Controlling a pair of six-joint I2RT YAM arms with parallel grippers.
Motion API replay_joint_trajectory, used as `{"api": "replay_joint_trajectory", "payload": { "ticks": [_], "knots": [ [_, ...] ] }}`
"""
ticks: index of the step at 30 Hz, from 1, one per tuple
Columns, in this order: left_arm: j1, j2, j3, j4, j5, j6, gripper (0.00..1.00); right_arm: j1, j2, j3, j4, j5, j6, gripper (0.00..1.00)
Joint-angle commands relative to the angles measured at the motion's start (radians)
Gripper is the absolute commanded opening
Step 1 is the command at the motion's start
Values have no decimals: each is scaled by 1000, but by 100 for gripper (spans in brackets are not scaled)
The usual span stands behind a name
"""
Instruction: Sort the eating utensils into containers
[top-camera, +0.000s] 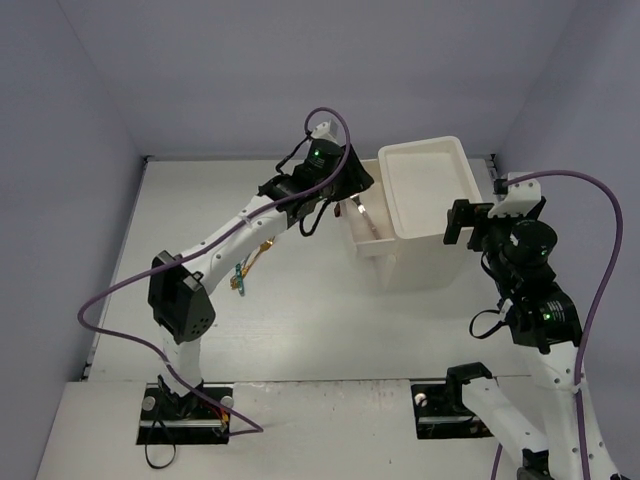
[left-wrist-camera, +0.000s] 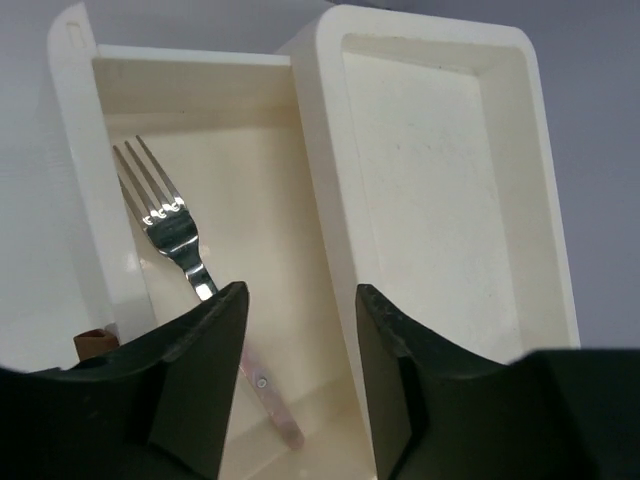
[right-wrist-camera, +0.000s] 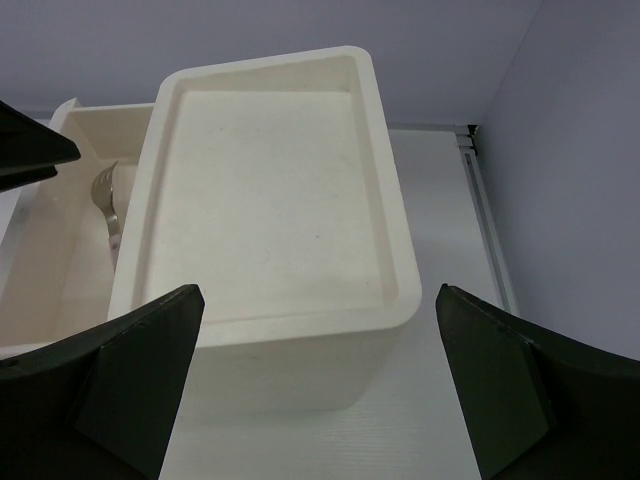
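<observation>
The left gripper (left-wrist-camera: 300, 370) hangs over the pulled-out drawer (left-wrist-camera: 75, 150), its jaws partly apart with nothing clamped between them. Just ahead of its fingertips and below them lies a silver fork (left-wrist-camera: 165, 225). Its tines point away from the gripper and its pale handle runs back under the gap between the fingers. The handle looks to rest on the drawer floor, clear of both pads, though the left finger hides part of it. This drawer is probably the fork's place, which is why the gripper sits here with its jaws slack enough to leave the fork free.

To the right of that gripper stands the drawer unit (left-wrist-camera: 430, 180). The right gripper (right-wrist-camera: 320, 380) faces the unit from the other side, jaws spread as wide as they go and holding nothing. It is likely waiting, or ready to steady the unit.

Well behind the left gripper, beneath its forearm, a few gold and teal utensils (top-camera: 247, 267) lie on the table (top-camera: 300, 330), not yet sorted.
</observation>
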Motion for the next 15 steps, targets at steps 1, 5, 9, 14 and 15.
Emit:
{"api": "replay_joint_trajectory", "payload": {
  "ticks": [1,5,9,14,15],
  "knots": [
    [-10,-177,-24,-22,-74,99,50,8,25,19,48,25,-21,100],
    [11,-277,-87,-151,-176,242,51,8,21,19,48,32,-22,100],
    [113,-395,-258,-229,-217,303,51,7,19,12,47,29,-19,100],
    [287,-523,-558,-243,-163,307,52,8,24,9,46,27,-18,100],
    [313,-529,-604,-245,-183,323,52,8,25,7,47,24,-17,100]
  ]
}}
